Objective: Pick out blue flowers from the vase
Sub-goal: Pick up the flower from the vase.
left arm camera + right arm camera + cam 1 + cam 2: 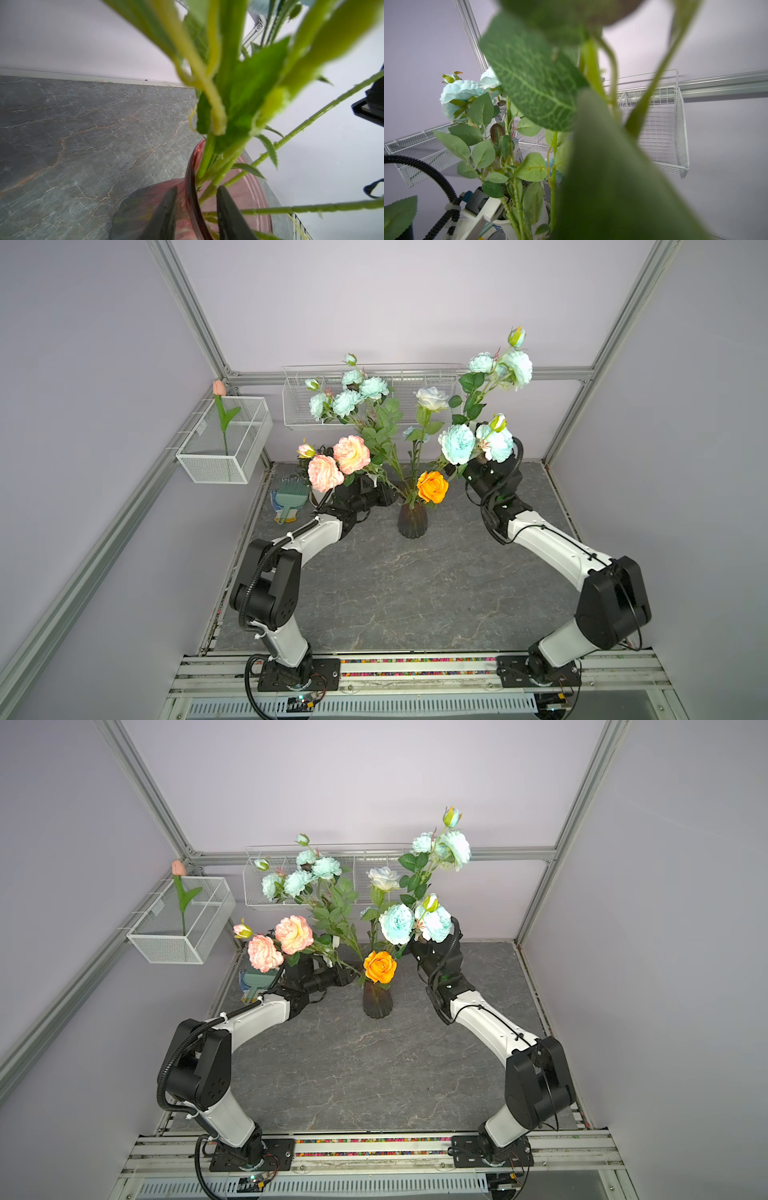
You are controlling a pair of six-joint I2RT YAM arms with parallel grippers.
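Inspecting the blue flowers (457,443): 4 leafy stems stand in the vase (412,522), 2 leaning left and 2 leaning right, with the blooms high above the rim. The vase sits upright mid-table (395,593).

My left gripper (198,188) is clamped on the vase rim, 1 finger inside and 1 outside. My right gripper (465,470) sits under the right-hand blooms. Its fingers are together, but leaves hide what they grip; I judge it to be 1 of the right blue stems.

Recommendation: draw that stem out slowly along its own lean, with the left clamp firm so the vase cannot tip.

Risk: its leaves snagging the orange rose (432,486) just beside it.
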